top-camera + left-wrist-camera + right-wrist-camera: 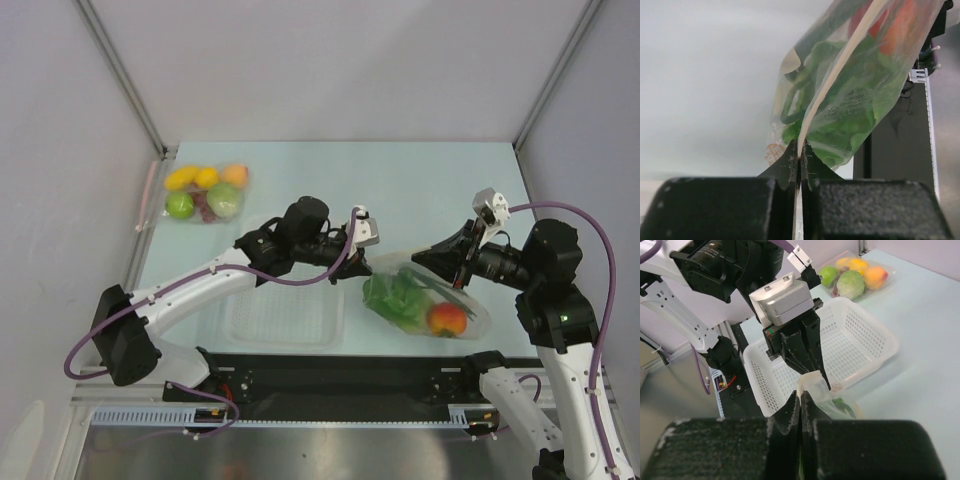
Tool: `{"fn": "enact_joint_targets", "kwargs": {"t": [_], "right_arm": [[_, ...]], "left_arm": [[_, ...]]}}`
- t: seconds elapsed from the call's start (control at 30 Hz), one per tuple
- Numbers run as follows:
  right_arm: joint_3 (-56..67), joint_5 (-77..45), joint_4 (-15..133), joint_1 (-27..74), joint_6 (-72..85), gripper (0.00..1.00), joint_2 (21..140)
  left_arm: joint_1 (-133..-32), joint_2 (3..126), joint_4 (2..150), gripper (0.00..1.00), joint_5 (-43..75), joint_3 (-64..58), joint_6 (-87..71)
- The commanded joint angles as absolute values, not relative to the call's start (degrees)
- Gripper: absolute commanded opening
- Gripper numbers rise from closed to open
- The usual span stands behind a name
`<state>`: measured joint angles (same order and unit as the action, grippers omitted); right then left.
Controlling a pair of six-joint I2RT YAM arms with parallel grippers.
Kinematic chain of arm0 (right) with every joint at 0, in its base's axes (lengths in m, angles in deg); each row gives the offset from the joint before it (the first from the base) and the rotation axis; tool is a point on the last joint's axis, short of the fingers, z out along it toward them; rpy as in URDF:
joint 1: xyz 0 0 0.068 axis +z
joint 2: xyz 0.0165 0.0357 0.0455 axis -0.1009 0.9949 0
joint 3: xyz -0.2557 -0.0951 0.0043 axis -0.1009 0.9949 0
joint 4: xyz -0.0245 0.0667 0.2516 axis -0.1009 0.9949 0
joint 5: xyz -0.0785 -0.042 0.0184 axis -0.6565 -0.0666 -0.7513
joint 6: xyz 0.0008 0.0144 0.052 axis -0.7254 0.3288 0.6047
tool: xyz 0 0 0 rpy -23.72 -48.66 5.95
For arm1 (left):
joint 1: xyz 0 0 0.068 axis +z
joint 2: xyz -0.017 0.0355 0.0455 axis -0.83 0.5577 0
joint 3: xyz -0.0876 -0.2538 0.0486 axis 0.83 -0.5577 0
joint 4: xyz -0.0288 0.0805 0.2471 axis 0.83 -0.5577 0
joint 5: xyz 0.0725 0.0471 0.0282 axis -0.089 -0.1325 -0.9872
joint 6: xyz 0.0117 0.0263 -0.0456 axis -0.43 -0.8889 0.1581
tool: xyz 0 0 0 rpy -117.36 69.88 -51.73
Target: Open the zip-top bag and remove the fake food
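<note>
Jaws, left: left gripper (799, 159) closed tight on a thin lip of the zip-top bag (840, 100); a pale strip of film runs straight out from between the tips
Jaws, right: right gripper (800, 401) likewise pinched shut on the bag's mouth edge; it faces the left one tip to tip, some way apart
Bag, place: near right part of the table (420, 170), just right of the white basket (860, 347); slung between the two grippers; whether its bottom rests on the table cannot be told
Contents: fake food all inside; green lettuce (850, 115) toward the left end; red tomato (446, 319) toward the near right end
Seal: cannot tell whether the zip is parted; in the left wrist view the walls look pressed together along the pale strip
Step in hand: judged to be letting go with the right gripper
Method: keep the left gripper shut on the bag and open the right one to let go
Caution: both grips look shallow; slick film may slide off the tips; the contents' weight loads the same lips
Other items: pouch of round fruits (205, 192), far left, well apart; not wanted here
</note>
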<state>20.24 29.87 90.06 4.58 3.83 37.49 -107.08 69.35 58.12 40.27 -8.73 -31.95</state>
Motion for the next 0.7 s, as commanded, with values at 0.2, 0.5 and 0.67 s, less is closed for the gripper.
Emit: {"fn": "enact_joint_targets", "kwargs": {"t": [0.2,0.5,0.67], "right_arm": [[15.36,21.95,97.12,4.32,-2.57,0.07,37.29],[10.44,22.62,100.12,4.32,-5.21,0.77,40.10],[11.92,26.76,100.65,4.58,-5.30,0.77,41.34]], "left_arm": [[-107.25,68.32,49.06,0.00,43.31,-1.62,-34.68],[-112.34,72.09,35.16,0.00,39.98,7.01,-38.99],[-113.58,73.76,32.08,0.00,39.62,10.26,-40.57]]}}
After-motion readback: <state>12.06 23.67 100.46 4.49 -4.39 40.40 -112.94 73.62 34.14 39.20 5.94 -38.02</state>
